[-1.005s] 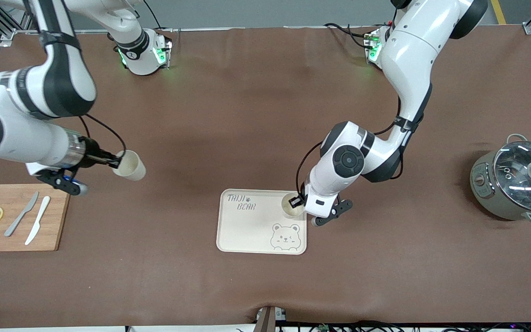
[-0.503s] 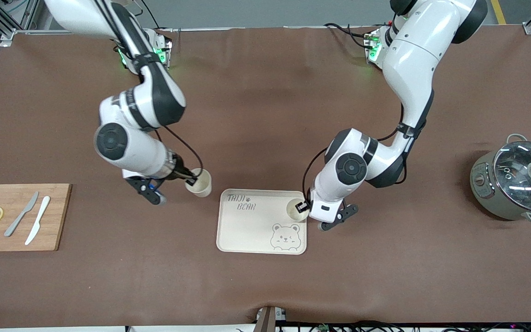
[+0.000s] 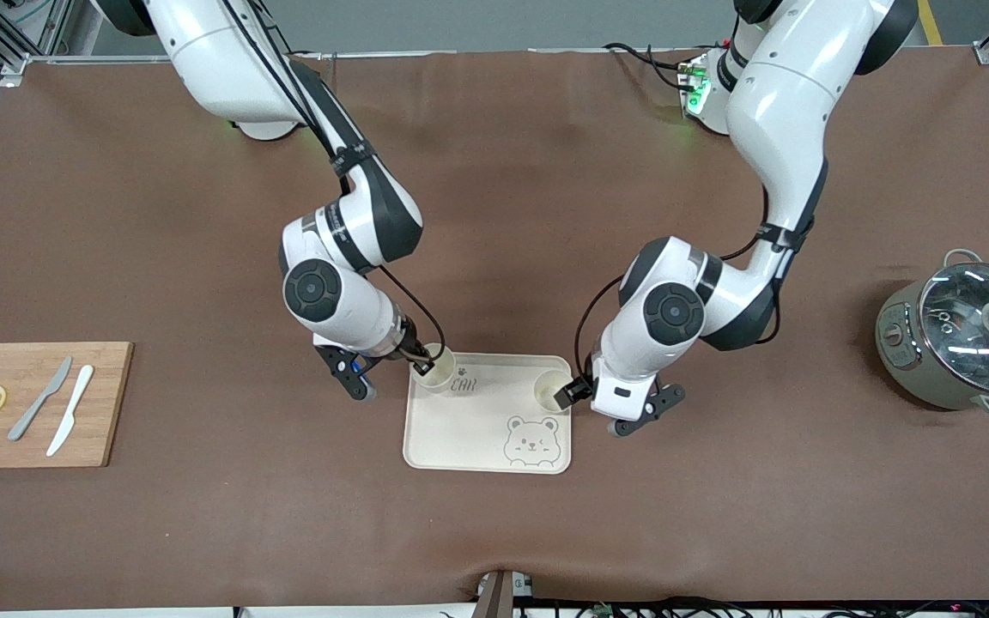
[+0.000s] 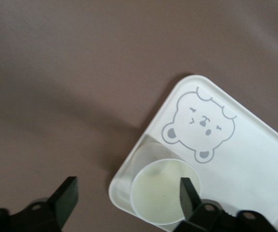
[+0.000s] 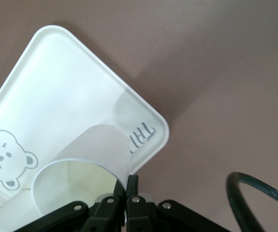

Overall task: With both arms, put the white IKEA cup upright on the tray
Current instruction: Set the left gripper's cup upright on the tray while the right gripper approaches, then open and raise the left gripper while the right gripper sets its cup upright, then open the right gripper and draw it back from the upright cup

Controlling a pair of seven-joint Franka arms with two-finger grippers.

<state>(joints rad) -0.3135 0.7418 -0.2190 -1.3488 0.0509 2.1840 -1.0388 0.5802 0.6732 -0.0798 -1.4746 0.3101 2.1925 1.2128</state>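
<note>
Two cups: right claw point(image 3: 420, 366) pinches one cup's point(image 3: 438, 374) rim over the tray point(image 3: 477, 433); left claw point(image 3: 569, 394), spread, straddles the standing cup's point(image 3: 548, 390) rim

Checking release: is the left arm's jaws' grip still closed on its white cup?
No: left gripper jaws stand apart, white cup unclamped.

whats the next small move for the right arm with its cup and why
Probably lower it straight down, then release. The right gripper is shut on the cup's rim, holding it over the tray corner. The other cup stands on the tray; the left gripper is open around it.
</note>
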